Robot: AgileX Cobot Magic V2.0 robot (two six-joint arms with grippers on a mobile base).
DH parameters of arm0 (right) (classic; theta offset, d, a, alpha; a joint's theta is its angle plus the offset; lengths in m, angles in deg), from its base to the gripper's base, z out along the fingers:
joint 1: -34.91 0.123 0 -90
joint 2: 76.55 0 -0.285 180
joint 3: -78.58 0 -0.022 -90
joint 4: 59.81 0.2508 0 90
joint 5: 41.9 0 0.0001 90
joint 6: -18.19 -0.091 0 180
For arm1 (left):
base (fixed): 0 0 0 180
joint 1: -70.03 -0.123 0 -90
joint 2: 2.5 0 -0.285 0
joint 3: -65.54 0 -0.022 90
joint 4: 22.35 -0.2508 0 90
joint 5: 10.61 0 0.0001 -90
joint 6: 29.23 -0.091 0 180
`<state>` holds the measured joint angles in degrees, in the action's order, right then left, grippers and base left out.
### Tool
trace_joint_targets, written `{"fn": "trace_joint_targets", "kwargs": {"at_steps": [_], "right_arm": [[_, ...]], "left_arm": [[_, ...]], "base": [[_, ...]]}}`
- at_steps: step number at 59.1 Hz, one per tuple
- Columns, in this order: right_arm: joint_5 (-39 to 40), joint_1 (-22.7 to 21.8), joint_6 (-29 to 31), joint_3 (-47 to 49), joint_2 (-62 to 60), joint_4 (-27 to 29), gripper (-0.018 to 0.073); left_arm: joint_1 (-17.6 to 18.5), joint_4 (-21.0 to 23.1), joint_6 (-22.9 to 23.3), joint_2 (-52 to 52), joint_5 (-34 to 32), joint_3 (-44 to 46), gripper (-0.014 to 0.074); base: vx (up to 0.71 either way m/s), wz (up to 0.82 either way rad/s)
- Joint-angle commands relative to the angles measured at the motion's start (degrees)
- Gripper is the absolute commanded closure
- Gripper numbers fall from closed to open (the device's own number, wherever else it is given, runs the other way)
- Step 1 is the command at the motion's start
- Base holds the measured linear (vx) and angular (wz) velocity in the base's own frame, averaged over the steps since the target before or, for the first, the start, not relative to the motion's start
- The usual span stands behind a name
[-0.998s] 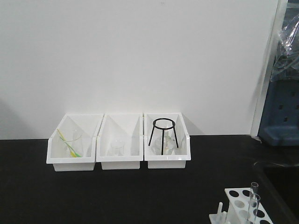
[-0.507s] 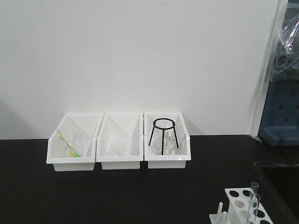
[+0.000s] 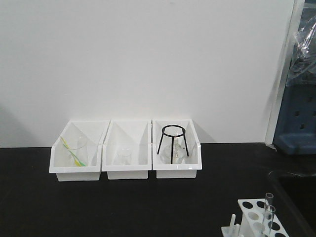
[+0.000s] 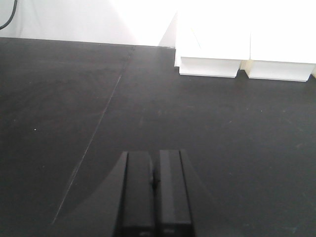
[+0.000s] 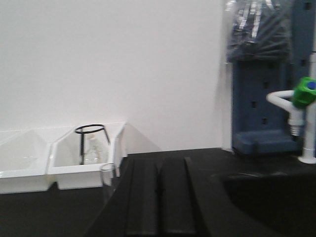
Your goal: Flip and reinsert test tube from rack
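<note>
Nothing has moved since the earlier front frames; the rack (image 3: 256,218) sits lower right, two test tubes (image 3: 268,211) upright in it; our left gripper (image 4: 155,195) and right gripper (image 5: 158,197) are both clenched, grasping nothing; we haven't started the pick.

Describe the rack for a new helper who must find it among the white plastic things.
On the black table, ignore the three white bins along the wall. The rack sits at the near right corner: small, with round holes on top and clear test tubes standing in it.

Lab: test-tube rack (image 3: 257,217), tripod stand (image 3: 173,143)
</note>
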<state>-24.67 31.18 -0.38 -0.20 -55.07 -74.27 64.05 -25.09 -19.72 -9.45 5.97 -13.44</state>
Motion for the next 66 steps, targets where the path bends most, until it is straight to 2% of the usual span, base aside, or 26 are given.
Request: {"fn": "trace_joint_targets", "kwargs": {"at_steps": [1, 7, 14, 24, 66], "right_arm": [[-4.2, 0.3, 11.0, -0.2, -3.7, 9.8, 0.0571], [-14.3, 2.4, 18.9, -0.2, -8.6, 13.2, 0.0571], [-22.0, 4.6, 21.0, -0.2, -14.9, 13.7, 0.0571], [-21.0, 4.9, 18.6, -0.2, -15.0, 14.0, 0.0571], [-20.7, 4.9, 18.6, -0.2, -14.9, 13.9, 0.0571]], "left_arm": [[0.5, 0.2, 0.0, 0.2, -5.0, -0.1, 0.0603], [0.5, 0.2, 0.0, 0.2, -5.0, -0.1, 0.0603], [0.5, 0.2, 0.0, 0.2, -5.0, -0.1, 0.0603], [0.5, 0.2, 0.0, 0.2, -5.0, -0.1, 0.0603], [0.5, 0.2, 0.0, 0.2, -5.0, -0.1, 0.0603]], "base": [[0.0, 0.0], [0.0, 0.0], [0.0, 0.0], [0.0, 0.0], [0.0, 0.0]]}}
